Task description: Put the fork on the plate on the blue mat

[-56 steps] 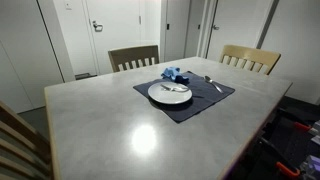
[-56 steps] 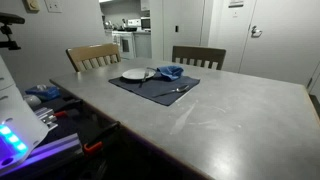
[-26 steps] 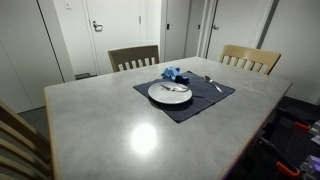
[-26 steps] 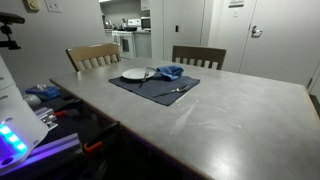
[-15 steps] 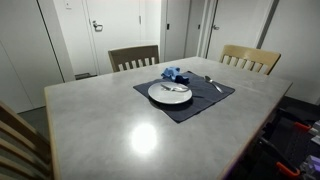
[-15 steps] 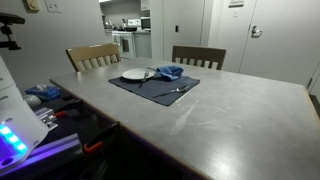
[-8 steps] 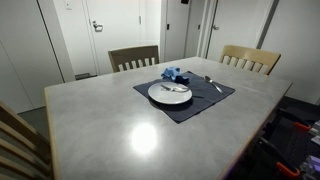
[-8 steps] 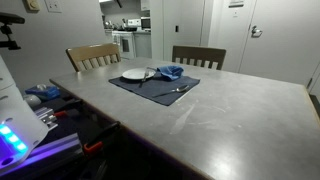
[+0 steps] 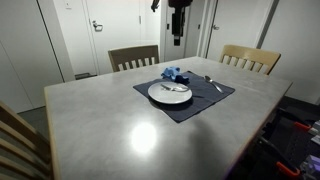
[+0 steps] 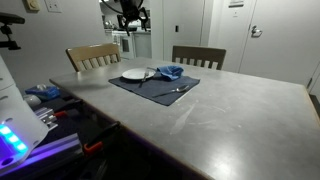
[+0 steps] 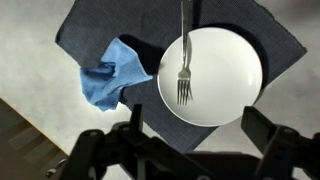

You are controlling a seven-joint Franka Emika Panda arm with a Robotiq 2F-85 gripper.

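A silver fork (image 11: 184, 70) lies on the white plate (image 11: 232, 85), tines toward the bottom of the wrist view. The plate stands on the dark blue mat (image 11: 90, 30). Plate (image 9: 158, 95) and mat (image 9: 190, 108) also show in both exterior views, with the fork (image 9: 173, 89) on the plate (image 10: 135, 74). My gripper (image 11: 197, 130) is open and empty, its two fingers spread wide at the bottom of the wrist view. It hangs high above the plate, near the top of both exterior views (image 9: 177, 40) (image 10: 130, 20).
A crumpled light blue cloth (image 11: 112, 75) lies on the mat beside the plate. Another utensil (image 9: 213, 83) lies on the mat's other side (image 10: 172, 92). Two wooden chairs (image 9: 133, 57) (image 9: 250, 58) stand at the grey table's far edge.
The arm and gripper have come into view at the top of both exterior views; earlier they did not show. Plate, fork, cloth and mat have not moved.
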